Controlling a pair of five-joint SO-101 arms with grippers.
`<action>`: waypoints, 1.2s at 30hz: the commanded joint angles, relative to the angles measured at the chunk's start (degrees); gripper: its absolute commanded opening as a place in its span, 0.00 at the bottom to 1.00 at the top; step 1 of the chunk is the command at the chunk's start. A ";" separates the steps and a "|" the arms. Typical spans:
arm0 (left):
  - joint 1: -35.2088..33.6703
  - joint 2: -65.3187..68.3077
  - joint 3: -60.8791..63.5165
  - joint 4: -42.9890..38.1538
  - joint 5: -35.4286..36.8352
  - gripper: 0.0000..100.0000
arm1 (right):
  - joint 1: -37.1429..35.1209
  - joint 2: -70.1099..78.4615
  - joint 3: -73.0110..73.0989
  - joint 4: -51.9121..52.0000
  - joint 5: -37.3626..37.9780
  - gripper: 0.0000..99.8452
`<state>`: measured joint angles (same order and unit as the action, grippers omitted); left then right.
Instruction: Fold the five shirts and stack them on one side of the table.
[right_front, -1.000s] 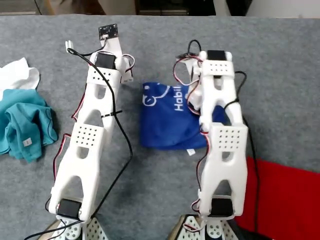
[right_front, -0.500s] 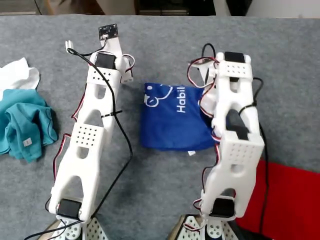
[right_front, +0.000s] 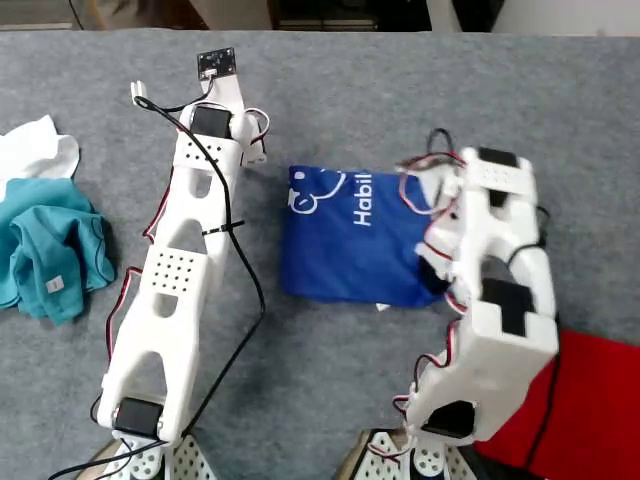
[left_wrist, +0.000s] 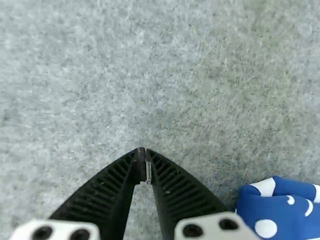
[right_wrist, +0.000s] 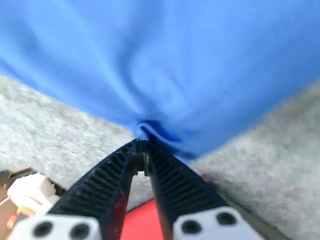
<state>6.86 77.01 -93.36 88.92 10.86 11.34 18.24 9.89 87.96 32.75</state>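
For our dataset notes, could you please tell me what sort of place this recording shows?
Probably a robotics lab bench set up for cloth handling: a grey fabric-covered table, a white left arm and right arm side by side, and a blue shirt, teal shirt and red shirt on it.

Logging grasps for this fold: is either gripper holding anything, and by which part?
The right gripper pinches the blue shirt by a bunch of cloth at its edge. The left gripper is shut on nothing, over bare table.
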 joint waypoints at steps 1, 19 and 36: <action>-0.44 -0.92 -2.55 -0.62 -0.09 0.02 | 3.21 -9.98 0.66 -0.26 -2.29 0.01; 9.93 -12.70 -2.55 11.16 -0.18 0.04 | -7.52 -29.49 18.86 -16.44 -27.08 0.11; 10.73 -14.37 3.87 7.65 5.45 0.19 | -13.23 -11.12 18.86 -30.42 -64.53 0.33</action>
<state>18.29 62.86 -91.43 99.12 14.73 0.53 4.53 29.14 62.81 -27.91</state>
